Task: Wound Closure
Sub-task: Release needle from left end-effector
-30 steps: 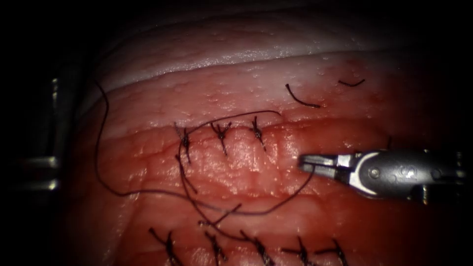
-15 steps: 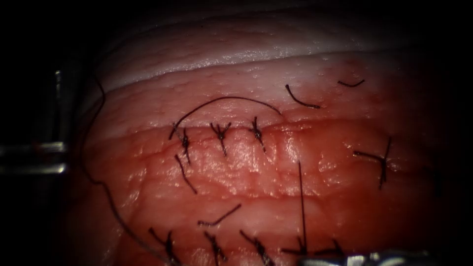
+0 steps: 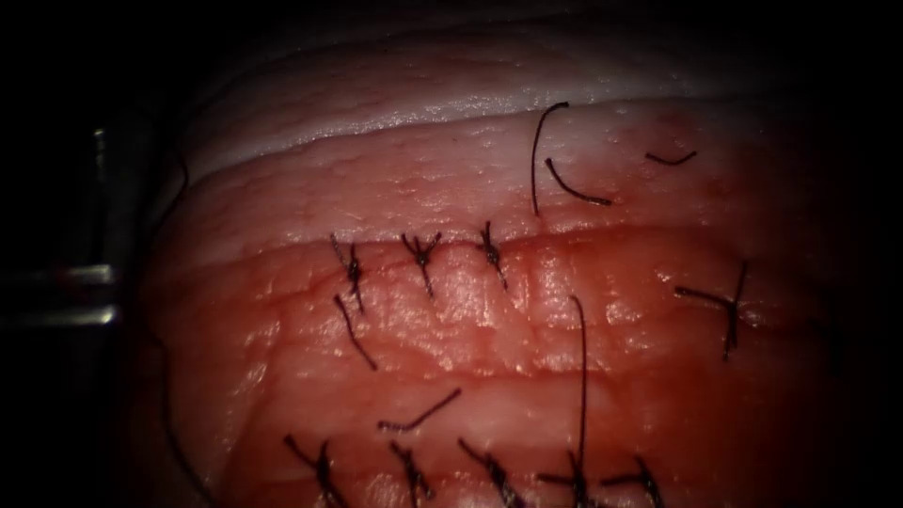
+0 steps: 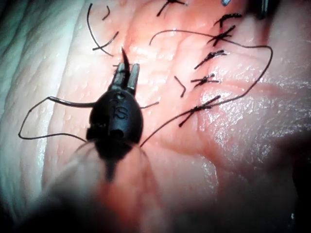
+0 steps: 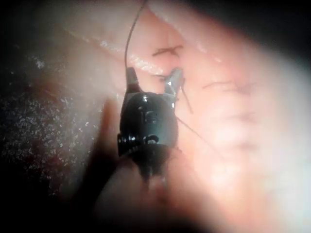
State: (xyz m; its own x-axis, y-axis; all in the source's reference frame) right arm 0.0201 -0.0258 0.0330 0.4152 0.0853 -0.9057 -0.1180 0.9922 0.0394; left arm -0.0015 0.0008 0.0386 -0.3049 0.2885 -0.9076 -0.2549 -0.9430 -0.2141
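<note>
The tissue [image 3: 489, 320] carries a closed cut with three dark stitches [image 3: 421, 252] across it. In the left wrist view my left tool [image 4: 125, 77] hovers over the tissue with its jaws shut; a dark tapering curved point, seemingly the needle [image 4: 124, 56], sticks out past the tips, clear of the tissue. Long thread [image 4: 252, 77] loops out from under its head. My right tool [image 5: 152, 77] stands with its jaws apart and nothing clamped, while a strand of thread [image 5: 127, 43] rises beside one jaw. A slack strand [image 3: 582, 376] lies right of the stitches.
A second row of stitches [image 3: 489, 470] runs along the near edge of the tissue, and one more stitch [image 3: 729, 306] sits at the right. Cut ends of thread [image 3: 574, 193] lie on the pale far part. The jaws of my left tool show at the left.
The right tool has dropped out of the endoscope view and let go of the strand, which has gone slack. The long loop has been drawn off to the left.
</note>
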